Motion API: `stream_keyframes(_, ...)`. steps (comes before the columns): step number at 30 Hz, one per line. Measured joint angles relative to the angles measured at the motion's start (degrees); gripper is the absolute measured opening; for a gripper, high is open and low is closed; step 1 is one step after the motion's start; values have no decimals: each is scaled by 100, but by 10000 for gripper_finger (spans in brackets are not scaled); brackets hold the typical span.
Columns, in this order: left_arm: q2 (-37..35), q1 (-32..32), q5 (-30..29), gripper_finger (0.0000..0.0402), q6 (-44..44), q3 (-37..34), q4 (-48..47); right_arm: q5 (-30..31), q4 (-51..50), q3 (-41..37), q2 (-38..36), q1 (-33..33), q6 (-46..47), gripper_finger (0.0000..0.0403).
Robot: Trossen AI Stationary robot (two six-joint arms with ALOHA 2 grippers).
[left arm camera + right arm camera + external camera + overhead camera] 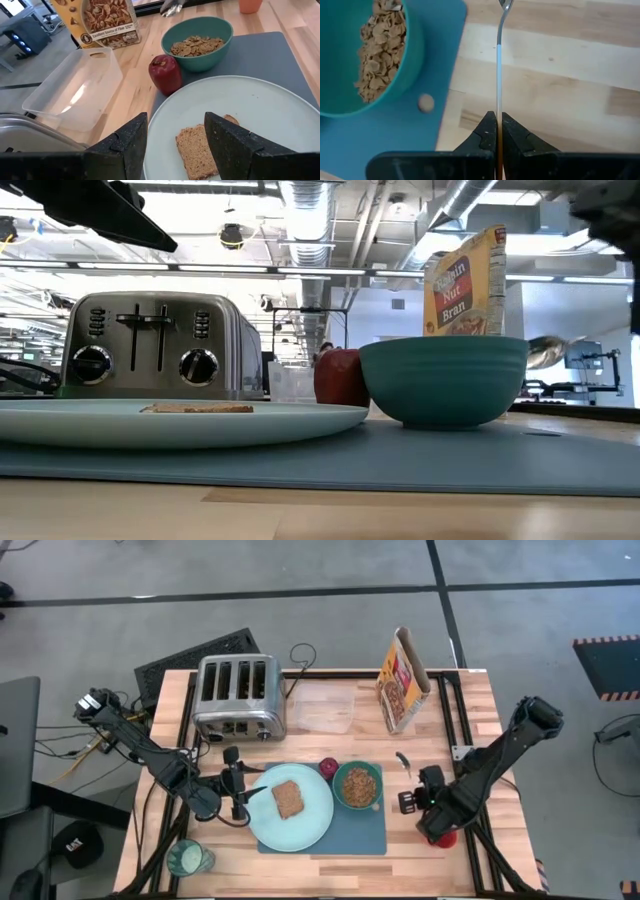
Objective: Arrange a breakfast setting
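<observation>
On the slate-blue mat (350, 835) lies the pale mint plate (310, 825) with the toast slice (288, 799) on it. Next to it stand the green bowl (358, 786), which holds cereal, and the dark red fruit (328, 769). My left gripper (245, 795) hovers open over the plate's left rim. In its wrist view its fingers (127, 142) stand on either side of the toast without touching it. My right gripper (415, 790), right of the mat, is shut on the spoon (498, 60). My right gripper pinches the spoon's thin handle (498, 100) between its two fingers, edge-on, with the fingers lying along the handle. The spoon reaches out beyond the fingertips toward the far edge. Its bowl end (553, 350) hangs clear above the bare wood beside the mat.
The chrome toaster (238, 695), a clear plastic tub (322, 710) and a cereal box (402, 680) stand along the far side. A glass (188, 858) is at the near left. A red cup (446, 838) sits under my right arm. A round hole in the mat shows the wood.
</observation>
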Motion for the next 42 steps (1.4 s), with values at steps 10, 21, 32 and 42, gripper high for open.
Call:
stream_keyframes(10,0,0,0,183,48,0,-17,7,396,-161,3,-488,-533,29)
stream_keyframes(21,2,2,4,183,113,2,-31,-739,1118,-160,855,-761,-752,30)
stream_keyframes(32,2,2,33,183,107,2,-30,-548,1310,-157,940,-813,-681,30)
stream_keyframes(42,2,2,32,183,109,2,-19,-703,1672,-153,1330,-922,-653,31)
